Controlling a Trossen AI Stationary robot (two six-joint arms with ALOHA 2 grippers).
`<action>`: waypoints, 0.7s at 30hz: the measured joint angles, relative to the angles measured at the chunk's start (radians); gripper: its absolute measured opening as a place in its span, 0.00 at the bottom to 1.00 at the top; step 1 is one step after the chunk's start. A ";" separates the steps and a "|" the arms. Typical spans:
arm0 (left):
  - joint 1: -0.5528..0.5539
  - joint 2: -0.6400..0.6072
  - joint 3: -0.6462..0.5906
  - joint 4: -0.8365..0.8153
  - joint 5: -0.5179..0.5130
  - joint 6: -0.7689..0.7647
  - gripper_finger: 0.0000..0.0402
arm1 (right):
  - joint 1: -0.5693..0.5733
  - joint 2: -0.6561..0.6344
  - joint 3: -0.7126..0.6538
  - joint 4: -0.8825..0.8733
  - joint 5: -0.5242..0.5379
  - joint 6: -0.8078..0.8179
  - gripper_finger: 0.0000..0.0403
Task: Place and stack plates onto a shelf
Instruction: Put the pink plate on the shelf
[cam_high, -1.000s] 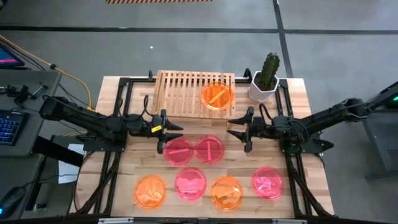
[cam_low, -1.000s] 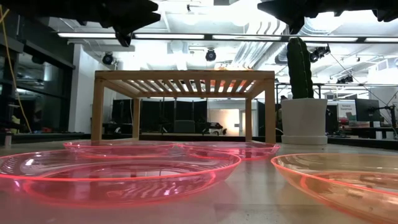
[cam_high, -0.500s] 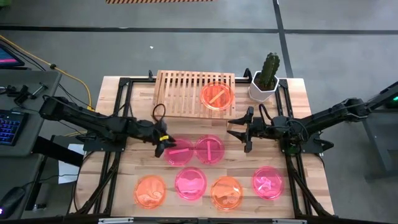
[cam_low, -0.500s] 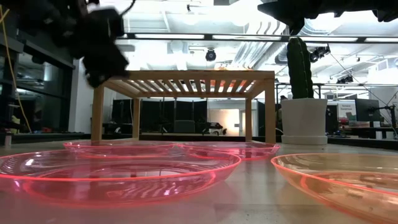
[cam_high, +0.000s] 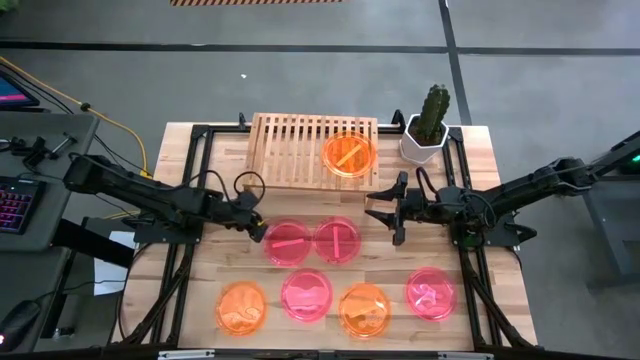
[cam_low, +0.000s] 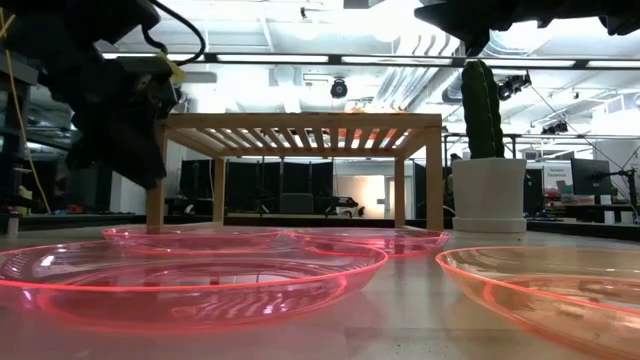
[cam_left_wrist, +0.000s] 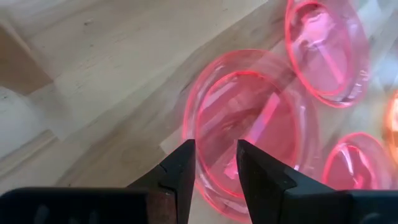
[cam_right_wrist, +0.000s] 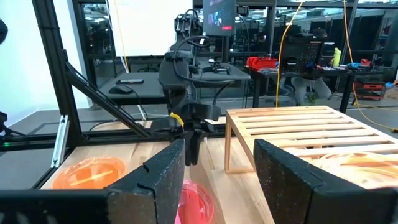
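My left gripper (cam_high: 258, 229) points down at the left rim of a pink plate (cam_high: 288, 243). In the left wrist view its open fingers (cam_left_wrist: 216, 149) stand on either side of that rim (cam_left_wrist: 202, 158). A second pink plate (cam_high: 337, 240) lies beside the first. One orange plate (cam_high: 349, 154) lies on the right half of the slatted wooden shelf (cam_high: 300, 150). Several more plates, orange (cam_high: 241, 306) and pink (cam_high: 306, 295), lie in a row near the front edge. My right gripper (cam_high: 383, 211) is open and empty, held level above the table right of the pink pair. My left gripper comes from above, pointing down, with one finger (cam_left_wrist: 180, 171) outside and one finger (cam_left_wrist: 258, 174) inside the pink plate's left rim. I cannot tell whether either finger touches the rim. The plate lies flat on the table.
A potted cactus (cam_high: 428, 125) in a white pot stands right of the shelf at the back. Black arm frames run along both sides of the table. The shelf's left half (cam_high: 285, 150) is bare.
My left gripper has tipped from level to pointing down. It has gone down and a little toward the table's near edge, to the left rim of the left pink plate. The plates have not moved.
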 joint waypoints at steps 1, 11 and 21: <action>0.000 0.008 0.000 -0.003 -0.006 -0.009 0.26 | 0.000 0.000 0.000 -0.003 0.000 0.000 0.46; -0.019 0.196 -0.001 0.023 -0.006 -0.067 0.26 | 0.000 0.000 0.000 -0.022 0.000 0.008 0.46; -0.019 0.280 -0.001 0.131 0.026 -0.067 0.26 | 0.000 0.000 0.000 -0.021 0.000 0.004 0.46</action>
